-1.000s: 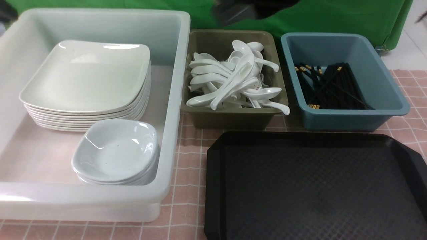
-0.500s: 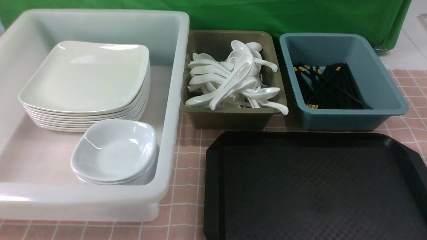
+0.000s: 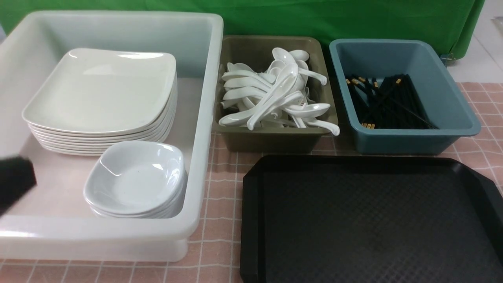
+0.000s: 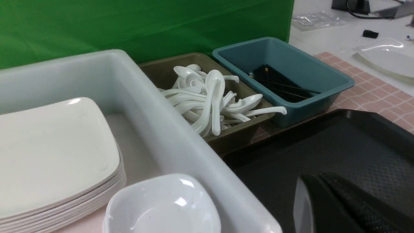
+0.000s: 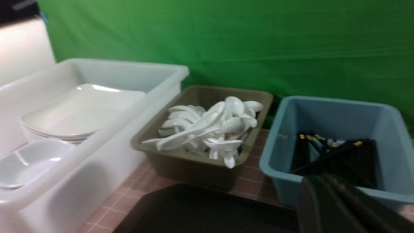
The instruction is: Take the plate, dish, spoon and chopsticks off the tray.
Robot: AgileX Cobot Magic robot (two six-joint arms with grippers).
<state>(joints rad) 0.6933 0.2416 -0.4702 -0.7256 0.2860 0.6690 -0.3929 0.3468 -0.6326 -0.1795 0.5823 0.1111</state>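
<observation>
Left claw: black fingers pressed together, nothing between them, lower right of the left wrist view; a dark blurred piece of the left arm sits at the front view's left edge. Right claw: fingers together, empty, lower right of the right wrist view.

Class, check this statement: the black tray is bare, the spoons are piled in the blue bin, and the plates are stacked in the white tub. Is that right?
Not quite. The spoons are piled in the olive bin, not the blue bin, which holds the chopsticks. The front view shows this. The rest stands: the black tray is bare and the plates are stacked in the white tub.
</observation>
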